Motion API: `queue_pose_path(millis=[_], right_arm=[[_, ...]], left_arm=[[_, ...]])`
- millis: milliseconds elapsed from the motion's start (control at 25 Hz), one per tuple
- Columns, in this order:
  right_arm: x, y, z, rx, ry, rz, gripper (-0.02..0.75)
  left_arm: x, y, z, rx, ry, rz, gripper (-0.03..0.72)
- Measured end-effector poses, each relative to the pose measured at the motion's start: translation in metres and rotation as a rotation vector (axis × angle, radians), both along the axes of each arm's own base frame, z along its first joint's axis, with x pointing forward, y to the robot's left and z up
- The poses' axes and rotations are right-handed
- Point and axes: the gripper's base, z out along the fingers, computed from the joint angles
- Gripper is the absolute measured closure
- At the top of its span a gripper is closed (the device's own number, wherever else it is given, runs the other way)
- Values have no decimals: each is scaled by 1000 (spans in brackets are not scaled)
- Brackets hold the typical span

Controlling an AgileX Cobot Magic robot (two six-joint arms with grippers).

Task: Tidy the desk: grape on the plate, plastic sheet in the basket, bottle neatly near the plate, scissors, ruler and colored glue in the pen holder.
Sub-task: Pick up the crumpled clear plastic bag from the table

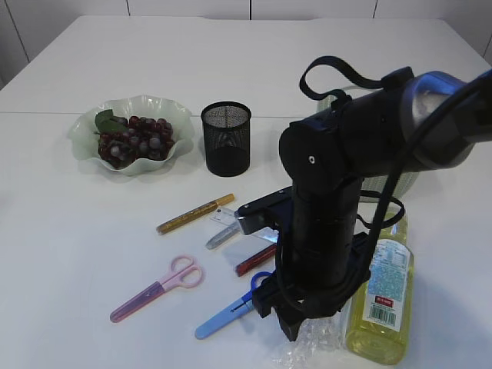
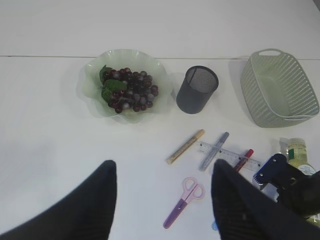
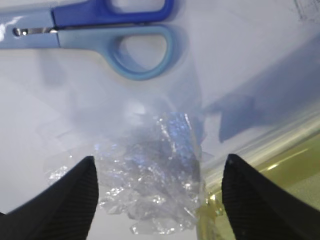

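right wrist view: the right gripper stands with jaws apart astride the crumpled plastic sheet; better to descend fully, pinching its bulk, clear of the bottle.

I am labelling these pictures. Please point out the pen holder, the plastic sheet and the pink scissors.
pen holder [image 2: 197, 90], left wrist view, on its mesh wall.
plastic sheet [image 3: 150, 172], right wrist view, on its crumpled middle.
pink scissors [image 1: 157, 288], exterior view, near the pivot.
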Motion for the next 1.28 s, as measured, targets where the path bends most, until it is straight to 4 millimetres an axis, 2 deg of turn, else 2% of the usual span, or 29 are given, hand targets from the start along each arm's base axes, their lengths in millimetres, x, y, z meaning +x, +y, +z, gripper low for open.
queue_pose_path(millis=[480, 720, 960, 1280], right_arm=[[-2, -1, -4, -25, 30, 3, 158], [-2, -1, -4, -21, 34, 0, 197], [-2, 0, -4, -14, 39, -5, 332], [-2, 0, -4, -14, 42, -6, 573]], left_arm=[[0, 0, 0, 0, 0, 0, 253], [0, 0, 0, 0, 0, 0, 253], [0, 0, 0, 0, 0, 0, 253], [-1, 0, 0, 0, -2, 0, 253]])
